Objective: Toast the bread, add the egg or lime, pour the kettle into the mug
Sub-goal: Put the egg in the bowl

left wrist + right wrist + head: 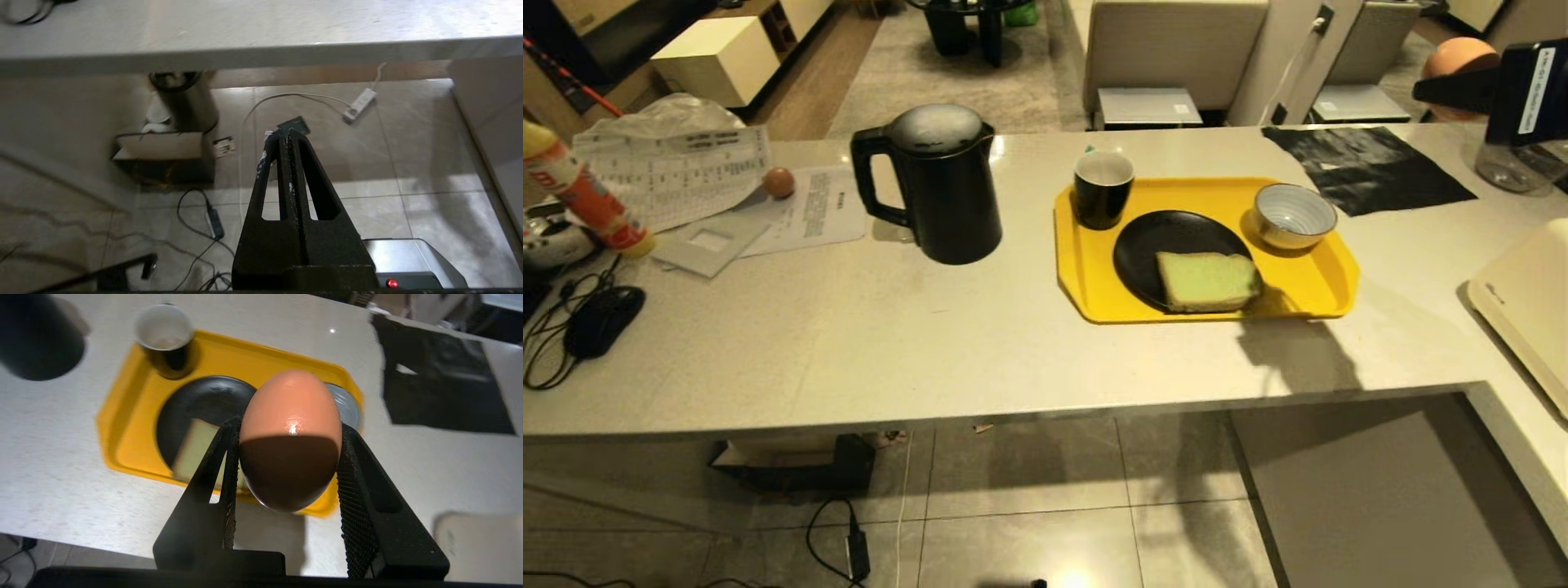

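Holding the egg (291,437) between both pads, the right gripper (288,457) hangs above the countertop (849,327), over the near edge of the yellow tray (1086,278); each finger presses a flank of the shell, which stands upright.

Left gripper (286,136): fingers pressed together, nothing between them, parked higher than the counter's edge over the tiled floor (408,163).

Yellow tray: on the counter, right of centre, bearing four items.
- Mug (1103,189): upright at the tray's far left corner, black outside, white inside.
- Black plate (1143,245): centre of the tray, just beside the mug.
- Bread (1207,281): lying flat on the plate's near right part, green face up.
- Striped bowl (1294,216): upright at the tray's far right.

Kettle (941,184): upright on the counter left of the tray and apart from it, lid on, handle turned to the left.

Second egg (778,182): resting on papers (809,212) left of the kettle.

Black sheet (1372,167): flat on the counter beyond the tray's right end.

Computer mouse (603,318): at the counter's left edge, with cable.
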You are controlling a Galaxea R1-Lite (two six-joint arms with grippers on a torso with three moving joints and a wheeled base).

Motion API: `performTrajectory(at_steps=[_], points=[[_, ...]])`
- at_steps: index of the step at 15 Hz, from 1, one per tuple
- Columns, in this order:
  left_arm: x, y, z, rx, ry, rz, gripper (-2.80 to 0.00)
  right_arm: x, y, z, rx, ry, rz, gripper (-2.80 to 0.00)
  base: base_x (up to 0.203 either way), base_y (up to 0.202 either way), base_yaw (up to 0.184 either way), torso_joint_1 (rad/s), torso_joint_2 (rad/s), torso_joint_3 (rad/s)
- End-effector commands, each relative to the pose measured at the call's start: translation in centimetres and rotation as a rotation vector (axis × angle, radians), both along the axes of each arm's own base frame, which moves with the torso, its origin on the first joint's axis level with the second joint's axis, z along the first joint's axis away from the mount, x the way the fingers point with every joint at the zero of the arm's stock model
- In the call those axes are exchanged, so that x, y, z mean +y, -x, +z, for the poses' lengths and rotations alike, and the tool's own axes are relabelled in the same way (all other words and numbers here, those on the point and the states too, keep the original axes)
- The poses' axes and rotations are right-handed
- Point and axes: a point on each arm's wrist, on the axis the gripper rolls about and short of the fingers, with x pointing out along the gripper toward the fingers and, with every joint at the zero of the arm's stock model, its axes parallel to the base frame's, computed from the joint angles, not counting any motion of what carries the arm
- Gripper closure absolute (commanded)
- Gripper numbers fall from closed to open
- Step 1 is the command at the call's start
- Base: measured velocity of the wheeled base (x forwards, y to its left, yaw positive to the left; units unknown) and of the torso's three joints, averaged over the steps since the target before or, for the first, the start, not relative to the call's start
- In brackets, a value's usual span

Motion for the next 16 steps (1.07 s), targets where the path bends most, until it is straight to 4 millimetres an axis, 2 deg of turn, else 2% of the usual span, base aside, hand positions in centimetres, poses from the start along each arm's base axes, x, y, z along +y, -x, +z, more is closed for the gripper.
performTrajectory(at_steps=[1, 3, 6, 16], points=[[0.0, 0.0, 0.0, 0.0, 0.0, 0.001, 0.0, 0.1, -0.1, -0.3, 0.013, 0.006, -0.001, 0.0, 0.0, -0.007, 0.149, -0.007, 0.0, 0.007], [0.0, 0.0, 0.0, -0.001, 0.0, 0.0, 0.0, 0.1, -0.3, -0.5, 0.019, 0.008, -0.001, 0.0, 0.001, -0.002, 0.087, 0.001, 0.0, 0.006], [0.0, 0.0, 0.0, -0.001, 0.0, 0.0, 0.0, 0.4, -1.0, -0.9, 0.034, 0.013, -0.001, 0.0, 0.0, 0.0, 0.0, 0.0, 0.0, 0.0], [0.0, 0.0, 0.0, 0.0, 0.0, 0.0, 0.0, 0.6, -1.5, -1.5, 0.057, 0.024, 0.001, 0.0, 0.0, 0.0, 0.0, 0.0, 0.0, 0.0]])
